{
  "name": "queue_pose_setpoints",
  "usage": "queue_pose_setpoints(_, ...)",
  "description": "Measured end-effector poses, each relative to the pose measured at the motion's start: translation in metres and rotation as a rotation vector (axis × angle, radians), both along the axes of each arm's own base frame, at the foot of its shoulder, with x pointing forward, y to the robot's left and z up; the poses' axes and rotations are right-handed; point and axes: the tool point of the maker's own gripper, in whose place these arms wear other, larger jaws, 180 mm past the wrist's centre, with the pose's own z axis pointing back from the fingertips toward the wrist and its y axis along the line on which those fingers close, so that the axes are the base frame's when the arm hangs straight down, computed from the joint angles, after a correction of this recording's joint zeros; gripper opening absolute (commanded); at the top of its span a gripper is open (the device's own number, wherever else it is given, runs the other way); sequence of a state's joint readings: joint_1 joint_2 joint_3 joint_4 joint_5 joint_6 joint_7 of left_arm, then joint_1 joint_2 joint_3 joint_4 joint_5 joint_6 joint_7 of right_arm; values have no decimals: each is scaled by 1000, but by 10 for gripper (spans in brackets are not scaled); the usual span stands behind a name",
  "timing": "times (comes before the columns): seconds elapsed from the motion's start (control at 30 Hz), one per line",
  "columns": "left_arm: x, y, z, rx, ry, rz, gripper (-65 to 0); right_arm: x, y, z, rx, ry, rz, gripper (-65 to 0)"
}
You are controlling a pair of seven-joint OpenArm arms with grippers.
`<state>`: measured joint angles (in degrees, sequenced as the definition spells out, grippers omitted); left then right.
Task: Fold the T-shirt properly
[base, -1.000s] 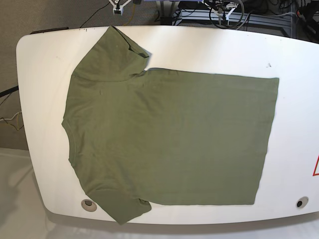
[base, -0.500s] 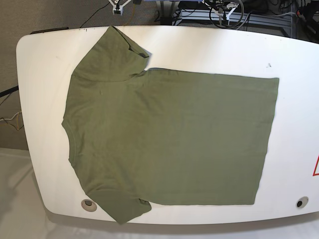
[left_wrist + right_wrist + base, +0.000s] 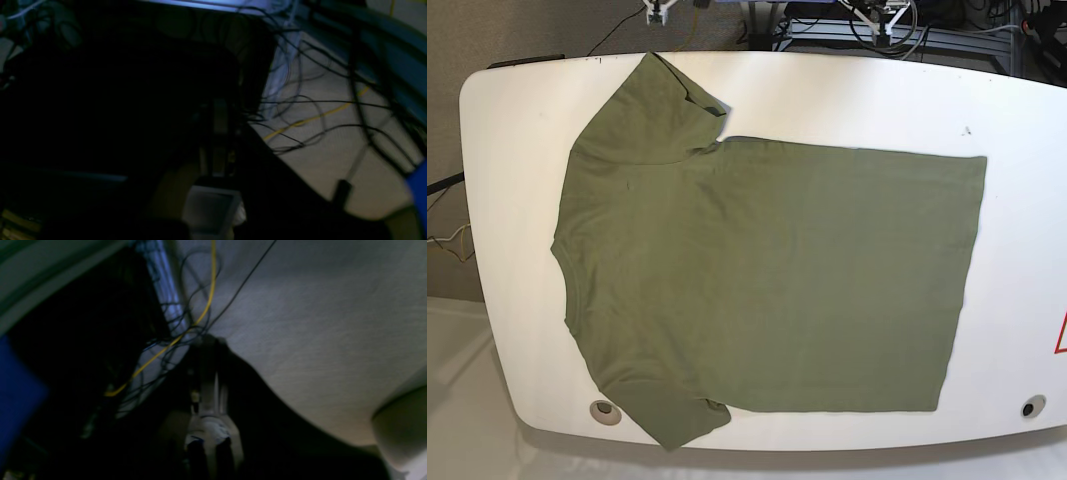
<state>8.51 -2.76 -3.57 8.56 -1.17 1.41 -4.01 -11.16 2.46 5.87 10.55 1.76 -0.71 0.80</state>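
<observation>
The T-shirt (image 3: 767, 280) lay spread flat on the table (image 3: 507, 150), ready for folding; both grippers, seemingly parked clear, were closed, holding nothing.

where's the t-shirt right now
In the base view the T-shirt lies spread flat across the white table, neck toward the left edge, hem toward the right.

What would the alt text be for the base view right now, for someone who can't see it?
An olive-green T-shirt lies spread flat and unfolded on a white table, seen from above, neck toward the view's left and hem toward the right. Both short sleeves stick out, one toward the far edge and one toward the near edge. No arm or pincer shows over the table; cables lie beyond its far edge.
</observation>
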Motion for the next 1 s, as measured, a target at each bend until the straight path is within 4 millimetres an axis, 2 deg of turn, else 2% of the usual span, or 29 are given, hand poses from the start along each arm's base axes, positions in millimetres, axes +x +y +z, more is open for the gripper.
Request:
queue_pose_setpoints(0.17, -8, 24, 10, 37, -48, -28, -650, -17, -32, 9, -51, -50, 31, -650)
queue_pose_setpoints(0.27, -7, 36, 19, 53, -104, -49, -650, -16, -54, 17, -86, -103, 61, -650)
queue_pose_setpoints(0.4, -13, 43, 24, 65, -97, -50, -641, -18, -70, 22, -122, -110, 75, -650)
queue_pose_setpoints(0.47, -10, 41, 24, 60, -108, -50, -626, -13, -69, 22, -116, -126, 76, -650)
queue_pose_setpoints(0.57, -7, 37, 23, 52, -104, -41, -612, -5, -56, 19, -95, -136, 70, -650)
queue_pose_setpoints(0.77, -1, 27, 18, 24, -93, -27, -633, 14, -24, 13, -34, -175, 50, -650)
queue_pose_setpoints(0.9, -3, 36, 26, 46, -145, -37, -636, 12, -25, 18, -30, -197, 58, -650)
queue_pose_setpoints(1.0, -18, 45, 33, 66, -129, -40, -633, 1, -33, 22, -42, -185, 67, -650)
